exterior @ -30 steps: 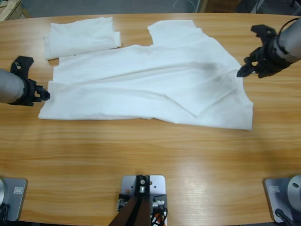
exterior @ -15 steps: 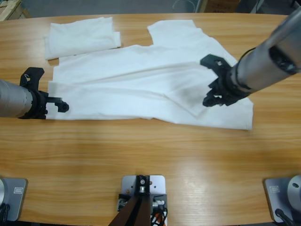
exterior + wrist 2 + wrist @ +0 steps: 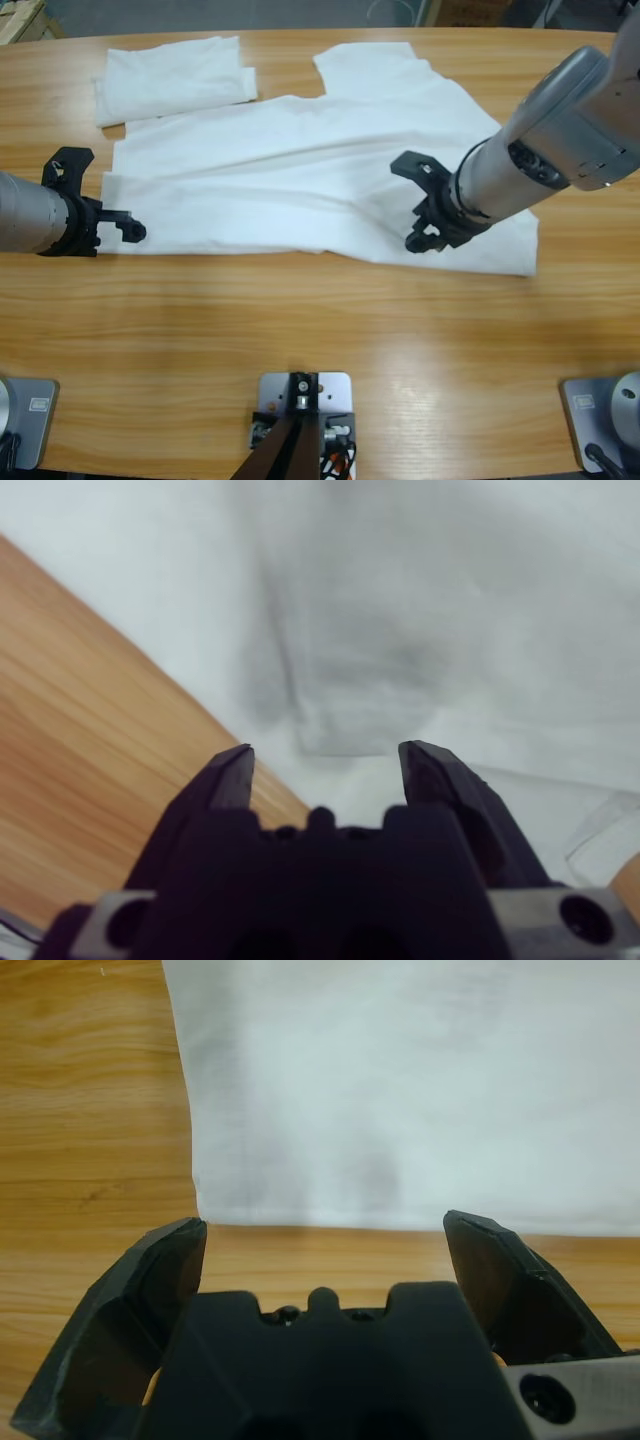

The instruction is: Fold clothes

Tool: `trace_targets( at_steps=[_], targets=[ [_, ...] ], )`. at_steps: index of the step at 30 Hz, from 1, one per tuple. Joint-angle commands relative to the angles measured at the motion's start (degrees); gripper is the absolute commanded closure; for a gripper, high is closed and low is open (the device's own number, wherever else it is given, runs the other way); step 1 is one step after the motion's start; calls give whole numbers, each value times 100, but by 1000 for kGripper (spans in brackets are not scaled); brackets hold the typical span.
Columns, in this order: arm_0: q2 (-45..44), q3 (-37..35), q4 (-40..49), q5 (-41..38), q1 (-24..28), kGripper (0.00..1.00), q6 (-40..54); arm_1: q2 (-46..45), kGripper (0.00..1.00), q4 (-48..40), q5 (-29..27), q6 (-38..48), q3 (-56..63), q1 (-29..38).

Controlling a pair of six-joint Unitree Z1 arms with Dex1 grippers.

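A large white T-shirt (image 3: 290, 175) lies spread across the table, partly folded, with a flap lying over its right half. My left gripper (image 3: 132, 229) is open at the shirt's lower-left corner; in the left wrist view the gripper (image 3: 325, 1232) has the hem (image 3: 400, 1222) just ahead of its jaws. My right gripper (image 3: 413, 204) is open and low over the shirt's right part, near the front hem. In the right wrist view the gripper (image 3: 325, 755) points at a folded edge of the white cloth (image 3: 420, 630), with nothing between the jaws.
A second white garment (image 3: 170, 75), folded, lies at the table's back left, touching the shirt's upper edge. Bare wooden table (image 3: 320, 330) stretches in front of the shirt. A sleeve (image 3: 370, 65) sticks out toward the back edge.
The right arm has swung in from the shirt's right edge, leftward and forward over the cloth. The left gripper moved right to the shirt's corner, then stayed still.
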Motion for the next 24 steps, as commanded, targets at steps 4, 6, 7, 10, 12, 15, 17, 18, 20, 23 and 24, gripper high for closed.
trace_targets(
  at_steps=[4,6,7,10,12,15,17,18,20,23,24],
  targets=[
    [55,238,91,-58,-50,78,-14,587,436,-112,-205,-31,103,72],
    [55,255,91,-58,-50,78,-10,628,528,-112,-242,-38,103,72],
    [55,259,91,-55,-50,78,-7,630,586,-112,-237,-47,103,72],
    [64,250,91,-58,-50,78,-14,587,741,-98,-214,-82,103,72],
    [64,252,91,-58,-50,78,-22,558,827,-95,-217,-96,103,72],
    [64,266,91,-58,-50,78,-24,522,994,-95,-223,-131,110,72],
    [55,276,91,-58,-50,78,-22,442,1000,-95,-230,-154,112,72],
    [48,276,91,-58,-50,78,-22,401,1000,-93,-245,-154,112,72],
    [53,276,91,-58,-50,78,-22,324,1000,-11,-303,-154,91,72],
    [80,267,82,-69,-50,78,-26,146,1000,320,-381,-154,-139,72],
    [88,271,82,-83,-50,78,-33,132,1000,503,-393,-154,-326,72]
  ],
)
